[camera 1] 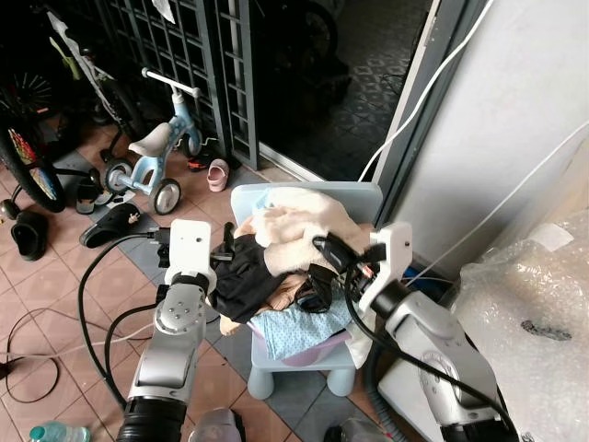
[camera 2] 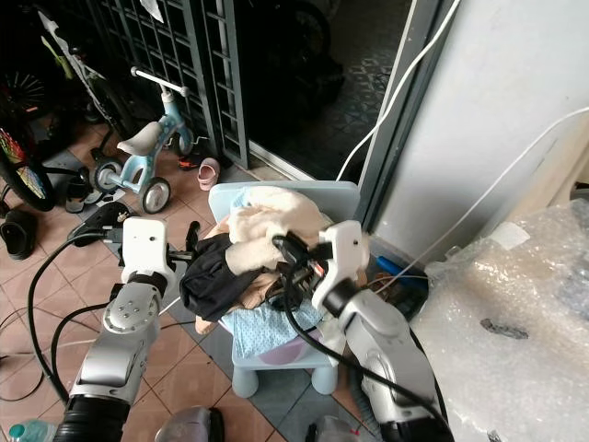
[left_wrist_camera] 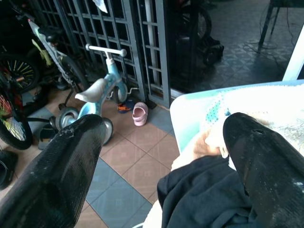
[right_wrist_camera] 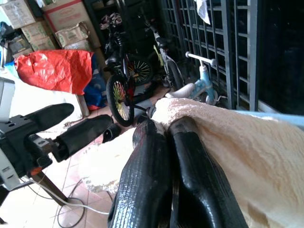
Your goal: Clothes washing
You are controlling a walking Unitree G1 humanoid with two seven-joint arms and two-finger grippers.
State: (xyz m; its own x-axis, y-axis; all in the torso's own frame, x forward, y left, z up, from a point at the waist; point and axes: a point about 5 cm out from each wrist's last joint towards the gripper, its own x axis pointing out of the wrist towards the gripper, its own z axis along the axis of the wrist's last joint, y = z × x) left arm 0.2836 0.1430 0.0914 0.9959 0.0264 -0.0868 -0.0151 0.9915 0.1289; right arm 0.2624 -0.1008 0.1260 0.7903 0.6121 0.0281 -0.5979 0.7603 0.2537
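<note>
Right gripper (right_wrist_camera: 164, 130) closed, pinching cream fluffy towel (camera 1: 299, 221) atop heaped small pale-blue plastic chair (camera 1: 304, 354); left gripper (left_wrist_camera: 161, 156) open beside black garment (camera 1: 241, 272). Gathering step; next, lifting towel clear.

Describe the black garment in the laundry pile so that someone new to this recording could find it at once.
Start at the pale blue child's chair standing before the dark doorway; a heap of clothes is piled on its seat. The black garment droops over the heap's edge on the robot's left, by the open left claw. It is the larger dark piece there: its neighbours are a cream fleecy garment and a light blue patterned cloth.
</note>
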